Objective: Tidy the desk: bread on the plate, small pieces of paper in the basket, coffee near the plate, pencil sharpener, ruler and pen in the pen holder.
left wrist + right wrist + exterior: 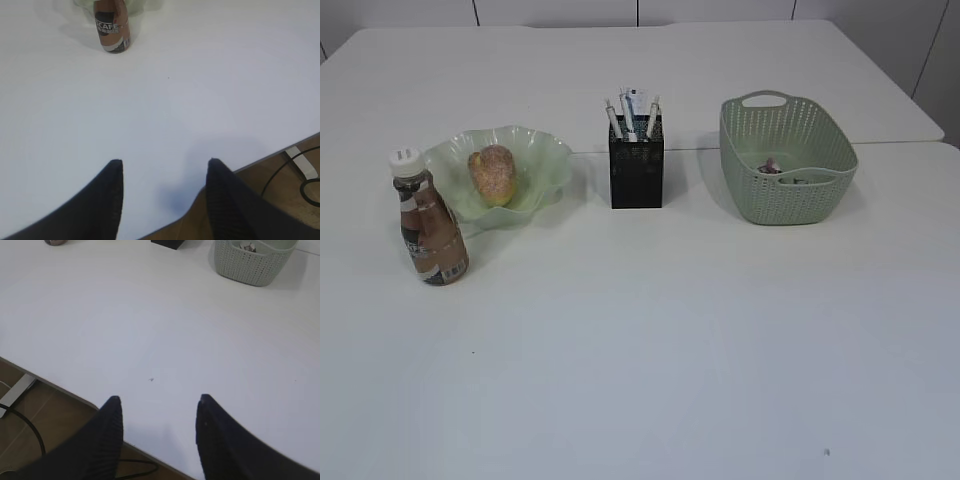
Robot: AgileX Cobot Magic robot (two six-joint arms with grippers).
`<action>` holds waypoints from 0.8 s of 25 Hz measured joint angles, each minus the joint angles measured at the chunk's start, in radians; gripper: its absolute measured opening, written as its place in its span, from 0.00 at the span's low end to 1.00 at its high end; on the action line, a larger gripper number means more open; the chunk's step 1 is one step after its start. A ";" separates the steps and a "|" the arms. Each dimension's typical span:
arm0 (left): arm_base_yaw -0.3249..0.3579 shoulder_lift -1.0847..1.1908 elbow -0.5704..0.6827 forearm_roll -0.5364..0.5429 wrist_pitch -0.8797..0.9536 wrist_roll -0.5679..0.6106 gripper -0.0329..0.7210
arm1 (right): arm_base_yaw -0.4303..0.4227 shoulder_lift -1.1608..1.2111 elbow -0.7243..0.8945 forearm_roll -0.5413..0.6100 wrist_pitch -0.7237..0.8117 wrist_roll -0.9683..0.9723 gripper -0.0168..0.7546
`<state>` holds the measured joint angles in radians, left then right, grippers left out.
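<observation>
Fingers of left gripper point(164, 200) apart, nothing between, hanging over near desk point(640, 350) edge at bottom of frame. Right gripper point(157, 435) same: fingers spread, empty. Coffee point(112, 27) upright at upper left of left wrist view, far ahead of left fingers; left arm nearer. Exterior: coffee just beside plate point(545, 160), bread point(492, 174) on it. Pen holder point(636, 172) centre, stocked. Basket point(788, 160) right, scraps inside. Judgement: tidy looks finished; no loose item in sight.

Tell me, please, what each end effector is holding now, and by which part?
Nothing is held: the left end effector and right end effector are both open and empty.
</observation>
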<state>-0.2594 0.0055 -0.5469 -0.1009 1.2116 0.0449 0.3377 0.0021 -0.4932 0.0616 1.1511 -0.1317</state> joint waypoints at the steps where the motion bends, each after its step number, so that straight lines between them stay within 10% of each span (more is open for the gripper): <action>1: 0.000 0.000 0.000 0.000 0.000 0.000 0.51 | 0.000 -0.005 0.000 0.000 0.000 0.000 0.52; 20: 0.000 0.000 0.042 0.033 -0.095 0.000 0.40 | 0.000 -0.018 0.000 -0.003 0.000 0.002 0.52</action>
<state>-0.2594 0.0055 -0.5052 -0.0676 1.1169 0.0449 0.3377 -0.0162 -0.4932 0.0582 1.1511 -0.1298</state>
